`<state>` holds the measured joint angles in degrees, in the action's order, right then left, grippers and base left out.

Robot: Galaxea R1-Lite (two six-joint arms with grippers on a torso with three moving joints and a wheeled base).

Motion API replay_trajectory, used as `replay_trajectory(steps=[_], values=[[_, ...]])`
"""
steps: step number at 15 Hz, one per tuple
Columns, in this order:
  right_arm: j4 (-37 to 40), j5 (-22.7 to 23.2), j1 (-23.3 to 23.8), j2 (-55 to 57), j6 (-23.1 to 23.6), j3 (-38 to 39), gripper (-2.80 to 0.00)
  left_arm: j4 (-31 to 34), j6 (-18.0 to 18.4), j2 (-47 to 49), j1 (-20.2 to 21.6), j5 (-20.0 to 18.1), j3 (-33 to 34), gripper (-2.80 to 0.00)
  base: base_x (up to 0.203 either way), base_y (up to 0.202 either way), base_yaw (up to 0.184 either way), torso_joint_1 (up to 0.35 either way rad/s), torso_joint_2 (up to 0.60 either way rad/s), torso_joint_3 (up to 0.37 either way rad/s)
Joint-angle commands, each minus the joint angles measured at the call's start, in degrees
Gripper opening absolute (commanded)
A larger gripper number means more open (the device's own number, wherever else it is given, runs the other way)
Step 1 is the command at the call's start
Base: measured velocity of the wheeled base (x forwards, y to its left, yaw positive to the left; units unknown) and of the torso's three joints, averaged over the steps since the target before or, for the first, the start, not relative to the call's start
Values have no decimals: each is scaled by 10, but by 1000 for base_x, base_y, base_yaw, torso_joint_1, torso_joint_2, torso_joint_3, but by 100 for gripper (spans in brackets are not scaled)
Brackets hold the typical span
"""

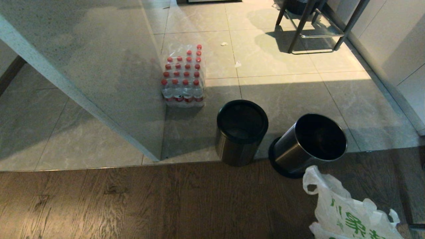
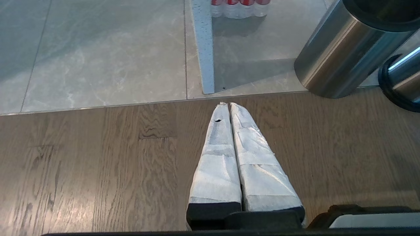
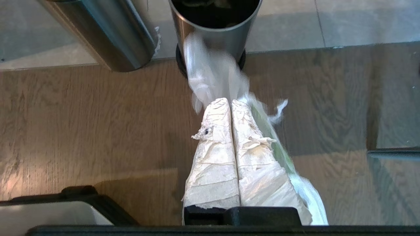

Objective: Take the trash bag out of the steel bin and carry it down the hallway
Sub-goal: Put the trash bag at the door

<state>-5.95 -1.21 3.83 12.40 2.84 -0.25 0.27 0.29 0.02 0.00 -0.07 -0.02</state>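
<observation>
trash bag [image 1: 345,212] out of the steel bin [image 1: 307,146], hanging over the wooden floor [image 1: 132,199] at the lower right of the head view, just in front of the bin and apart from it. right gripper [image 3: 229,102] clamped tight on the bag's white plastic, film bunched at the taped fingertips and trailing down past them. bin with black base band standing upright on its base at the edge where tile [image 1: 282,86] meets wood; second steel bin [image 1: 240,132] upright just beside it. left gripper [image 2: 229,105] closed on nothing, idle above the wood. judged thin, crinkly, very light and limp, little or nothing weighing it down; slippery film, prone to tearing or sliding out of a small pinch. best hold judged at the gathered loop handles [image 1: 313,181], several layers together, not a single sheet. pack of bottles [image 1: 182,78] on the tile, well apart. extraction judged done, carry down the hallway outstanding.
</observation>
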Motion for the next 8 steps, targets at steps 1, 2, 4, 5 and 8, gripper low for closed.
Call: replay_trajectory(steps=[1,2,4,5,8], values=[[12,3,-14,-24,-1,3,-280,0,0,1,0,0,0,-280,0,0,0,0,0,0],[38,7,-23,-68,0,-1,-280,0,0,1,0,0,0,-280,0,0,0,0,0,0],[52,9,-36,-138,-18,1,-280,0,0,1,0,0,0,-280,0,0,0,0,0,0],[55,7,-41,-147,-42,2,-280,0,0,1,0,0,0,-280,0,0,0,0,0,0],[54,9,-42,-147,-29,2,-280,0,0,1,0,0,0,-280,0,0,0,0,0,0]])
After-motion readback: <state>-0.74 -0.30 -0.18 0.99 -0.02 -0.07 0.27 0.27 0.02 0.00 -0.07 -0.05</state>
